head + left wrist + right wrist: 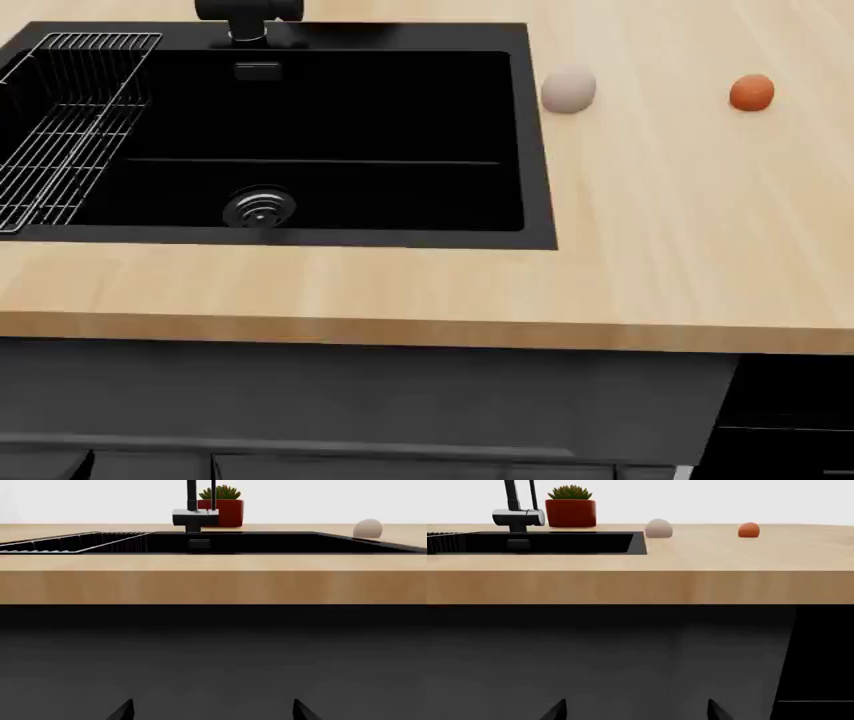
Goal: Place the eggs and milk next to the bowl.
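Two eggs lie on the wooden counter to the right of the black sink. The pale beige-grey egg [569,89] [658,528] [367,529] rests close to the sink's right rim. The orange-brown egg [751,92] [748,530] sits further right. The milk and the bowl are out of view. My left gripper [212,711] and my right gripper [636,711] both hang below counter height, facing the dark cabinet fronts, fingertips wide apart and empty. The fingertips of both grippers just show at the bottom edge of the head view.
A black sink [527,140] with a drain [259,207], a black faucet [193,510] and a wire rack [67,130] fills the counter's left. A red pot with a succulent [570,507] stands behind the sink. The counter's front edge [400,330] overhangs dark cabinets.
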You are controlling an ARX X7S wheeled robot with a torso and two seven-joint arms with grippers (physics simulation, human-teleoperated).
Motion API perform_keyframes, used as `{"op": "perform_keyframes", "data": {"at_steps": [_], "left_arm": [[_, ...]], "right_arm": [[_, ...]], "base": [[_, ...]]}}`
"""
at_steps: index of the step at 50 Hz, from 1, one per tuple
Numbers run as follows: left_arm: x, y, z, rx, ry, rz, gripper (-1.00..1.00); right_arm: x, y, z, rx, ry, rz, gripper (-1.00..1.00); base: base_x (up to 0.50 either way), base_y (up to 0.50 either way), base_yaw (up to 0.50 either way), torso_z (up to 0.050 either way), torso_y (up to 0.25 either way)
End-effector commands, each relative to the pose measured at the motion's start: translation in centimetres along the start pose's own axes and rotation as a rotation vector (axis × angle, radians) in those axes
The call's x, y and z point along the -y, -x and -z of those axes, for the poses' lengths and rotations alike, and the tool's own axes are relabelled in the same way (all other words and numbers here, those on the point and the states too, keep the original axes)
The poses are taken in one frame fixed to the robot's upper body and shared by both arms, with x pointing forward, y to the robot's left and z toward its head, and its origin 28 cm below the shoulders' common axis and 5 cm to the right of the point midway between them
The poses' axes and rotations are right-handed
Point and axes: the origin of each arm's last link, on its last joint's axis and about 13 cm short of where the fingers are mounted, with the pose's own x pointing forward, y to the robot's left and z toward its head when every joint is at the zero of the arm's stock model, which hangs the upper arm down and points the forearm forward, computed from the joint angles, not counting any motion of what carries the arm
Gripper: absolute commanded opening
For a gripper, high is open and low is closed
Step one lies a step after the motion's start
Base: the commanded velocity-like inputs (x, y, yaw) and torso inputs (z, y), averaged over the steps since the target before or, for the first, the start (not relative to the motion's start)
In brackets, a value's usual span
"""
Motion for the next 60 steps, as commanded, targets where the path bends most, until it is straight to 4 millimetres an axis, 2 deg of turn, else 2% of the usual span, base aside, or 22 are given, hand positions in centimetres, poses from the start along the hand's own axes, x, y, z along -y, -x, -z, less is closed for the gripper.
{"op": "perform_keyframes", "data": {"at_steps": [1, 43, 44, 45, 50, 60], "left_arm": [[0.0, 0.0, 0.0, 0.0, 0.0, 0.0, 1.0], [0.1, 0.1, -0.3, 0.011, 0.002, 0.02, 1.0], [0.2, 0.1, -2.0, 0.086, 0.006, 0.025, 1.0], [0.2, 0.1, -0.4, -0.007, 0.021, 0.028, 1.0], [0.4, 0.3, -0.5, -0.002, 0.01, 0.053, 1.0], [0.4, 0.3, -0.7, -0.013, -0.014, 0.055, 1.0]], "right_arm": [[0.0, 0.0, 0.0, 0.0, 0.0, 0.0, 1.0], [-0.3, 0.2, -0.1, 0.001, 0.002, -0.015, 1.0], [-0.3, 0.2, -0.1, 0.0, 0.002, -0.016, 1.0], [-0.4, 0.2, -0.1, -0.001, 0.004, -0.017, 1.0], [-0.4, 0.1, 0.0, 0.0, 0.003, -0.02, 1.0], [-0.3, 0.0, 0.0, 0.001, -0.001, -0.02, 1.0]], "base": [[0.0, 0.0, 0.0, 0.0, 0.0], [0.0, 0.0, 0.0, 0.0, 0.0], [0.0, 0.0, 0.0, 0.0, 0.0], [0.0, 0.0, 0.0, 0.0, 0.0], [0.0, 0.0, 0.0, 0.0, 0.0], [0.0, 0.0, 0.0, 0.05, 0.0]]}}
